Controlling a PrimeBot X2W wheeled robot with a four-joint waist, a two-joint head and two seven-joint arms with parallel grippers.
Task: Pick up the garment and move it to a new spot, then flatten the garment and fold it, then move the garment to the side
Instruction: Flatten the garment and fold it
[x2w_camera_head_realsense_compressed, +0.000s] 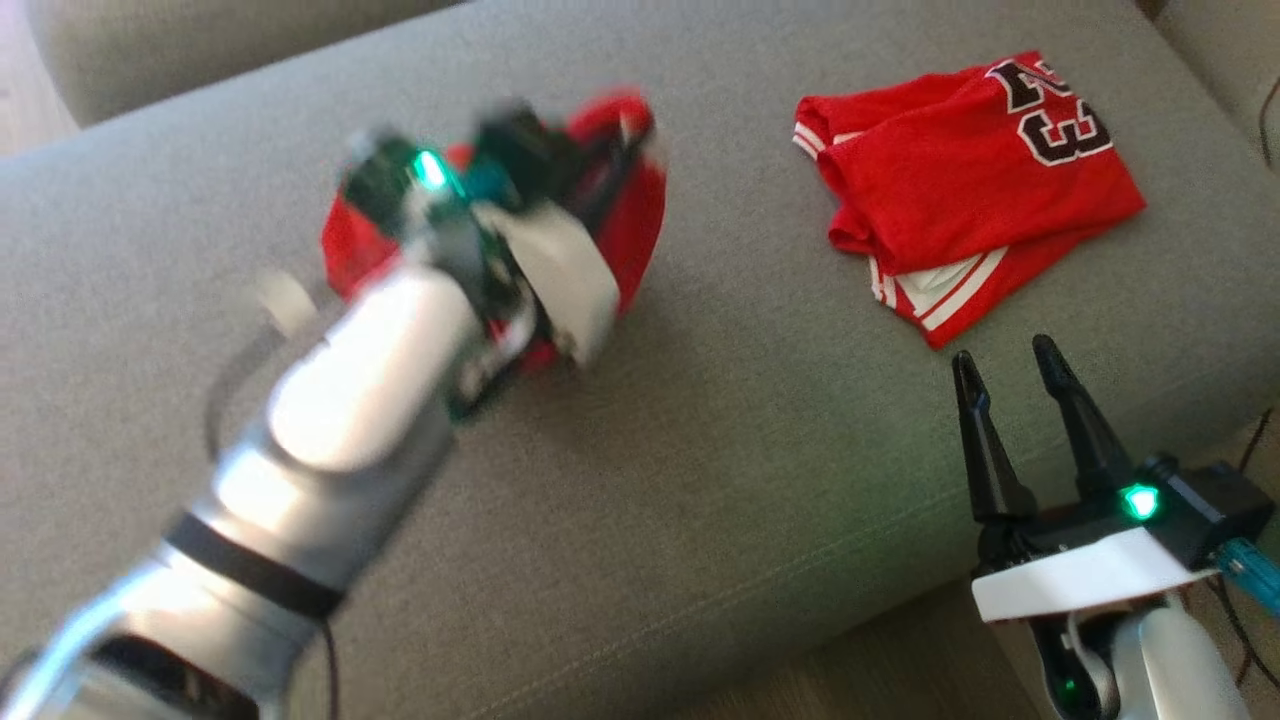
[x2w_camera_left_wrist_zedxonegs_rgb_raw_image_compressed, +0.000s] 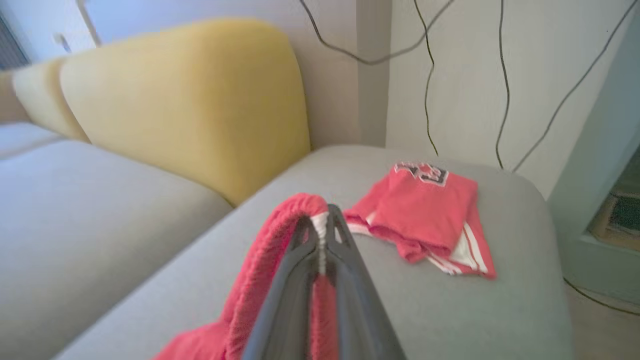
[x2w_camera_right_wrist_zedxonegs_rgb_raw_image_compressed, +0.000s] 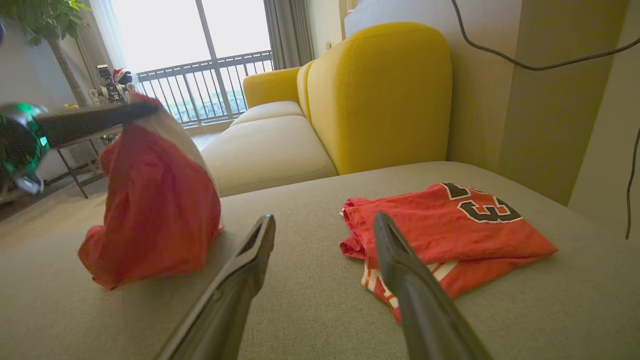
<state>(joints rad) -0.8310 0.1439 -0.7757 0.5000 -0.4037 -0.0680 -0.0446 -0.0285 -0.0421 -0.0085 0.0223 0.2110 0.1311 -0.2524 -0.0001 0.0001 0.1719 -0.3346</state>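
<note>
Left wrist view: the left tool (x2w_camera_left_wrist_zedxonegs_rgb_raw_image_compressed: 322, 220) is pinched tight on a ribbed edge of the red garment (x2w_camera_left_wrist_zedxonegs_rgb_raw_image_compressed: 260, 285), which drapes back beneath its tips. In the right wrist view the cloth hangs bunched under that tool, its lower folds reaching the grey sofa seat (x2w_camera_right_wrist_zedxonegs_rgb_raw_image_compressed: 310, 300). Beyond the tips, to their right, a folded jersey (x2w_camera_left_wrist_zedxonegs_rgb_raw_image_compressed: 425, 215) lies flat on the seat. The right tool (x2w_camera_right_wrist_zedxonegs_rgb_raw_image_compressed: 325, 220) stands wide and empty, the jersey just ahead of it. A yellow backrest (x2w_camera_right_wrist_zedxonegs_rgb_raw_image_compressed: 380, 95) rises farther off.
</note>
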